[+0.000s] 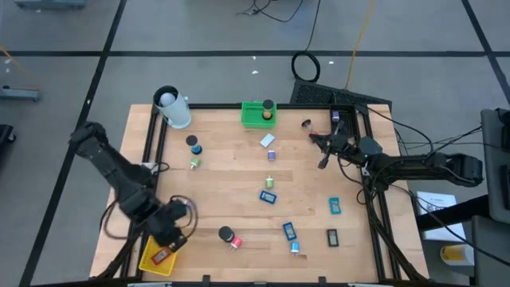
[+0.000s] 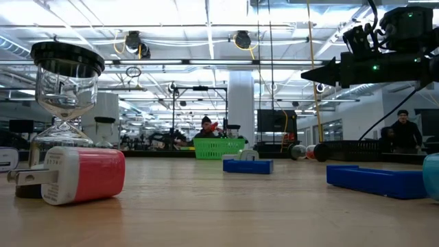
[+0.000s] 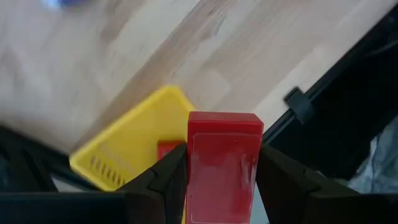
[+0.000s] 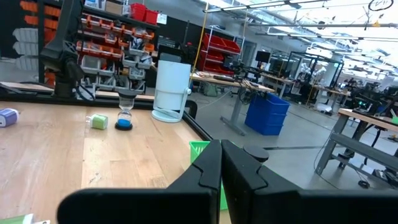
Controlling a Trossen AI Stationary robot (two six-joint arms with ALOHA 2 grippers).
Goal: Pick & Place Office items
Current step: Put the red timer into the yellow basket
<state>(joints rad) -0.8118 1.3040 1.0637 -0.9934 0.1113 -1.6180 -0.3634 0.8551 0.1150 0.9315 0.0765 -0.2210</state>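
In the left wrist view my left gripper (image 3: 222,158) is shut on a red block (image 3: 224,134) above the yellow mesh basket (image 3: 134,146), where another red piece (image 3: 165,149) lies. The high view puts that gripper (image 1: 169,239) at the near left corner, over the yellow basket (image 1: 153,259). My right gripper (image 1: 323,162) hangs shut and empty in the air above the table's far right part; the low view shows it high up (image 2: 309,75). Blue blocks (image 1: 268,196) (image 1: 288,231), a teal block (image 1: 335,206) and a white block (image 1: 267,140) lie flat on the table. My left gripper pinches the red block between its two fingers (image 3: 171,171), which lie on its two opposite long sides (image 3: 191,162). The fingers come from above, pointing down. The block's free end (image 3: 224,119) sticks out past the fingertips, and it is lifted clear above the yellow basket.
A green basket (image 1: 257,114) and a white cylinder (image 1: 171,108) stand at the far edge. An hourglass (image 1: 194,144), a green bit (image 1: 194,163), a black piece (image 1: 332,237) and a black-and-red piece (image 1: 229,236) lie scattered. A dark frame (image 1: 374,207) runs along the table's sides.
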